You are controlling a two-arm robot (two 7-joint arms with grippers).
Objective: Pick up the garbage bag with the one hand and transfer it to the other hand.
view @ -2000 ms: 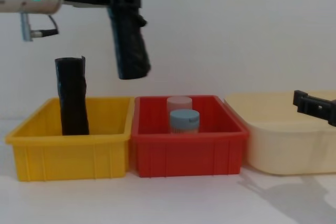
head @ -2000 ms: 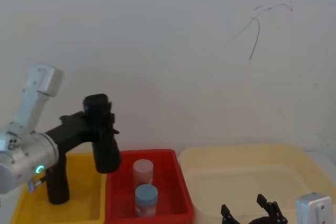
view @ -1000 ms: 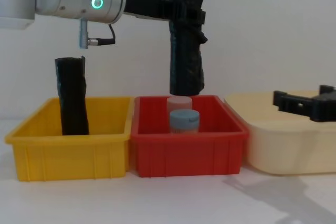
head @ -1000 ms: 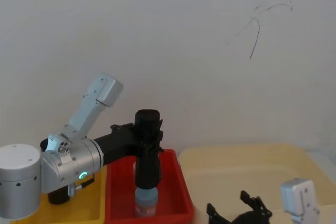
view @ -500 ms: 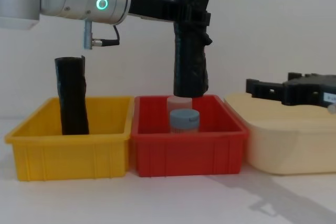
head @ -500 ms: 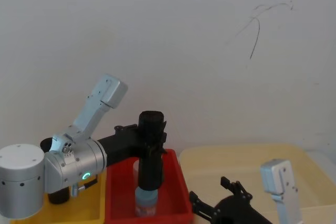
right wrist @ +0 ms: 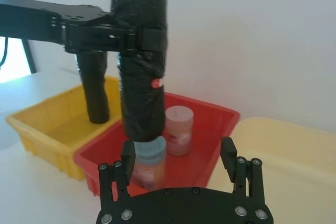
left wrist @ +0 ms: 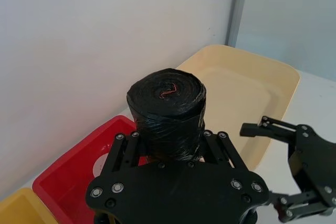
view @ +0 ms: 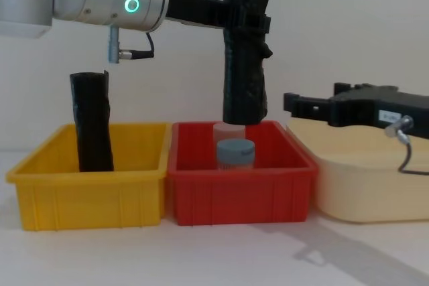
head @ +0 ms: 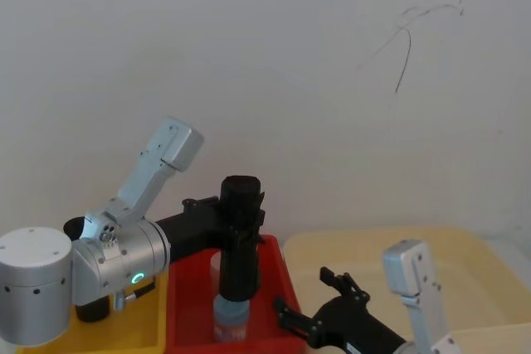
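The garbage bag (view: 244, 65) hangs upright over the red bin (view: 241, 195), left gripper (view: 247, 23) clamped round its top; the right wrist view shows its red mark (right wrist: 156, 83). Two jars (view: 235, 154) stand in that bin, a slimmer roll (view: 92, 122) in the yellow bin (view: 87, 199). The right gripper (head: 304, 298) is spread, empty, nearby.

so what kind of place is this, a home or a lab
Probably a robot lab bench, not a home: bare white wall, a yellow bin, red bin and cream tub in a row on a white table, the left pincer holding the garbage bag above the red bin, the right pincer open nearby.
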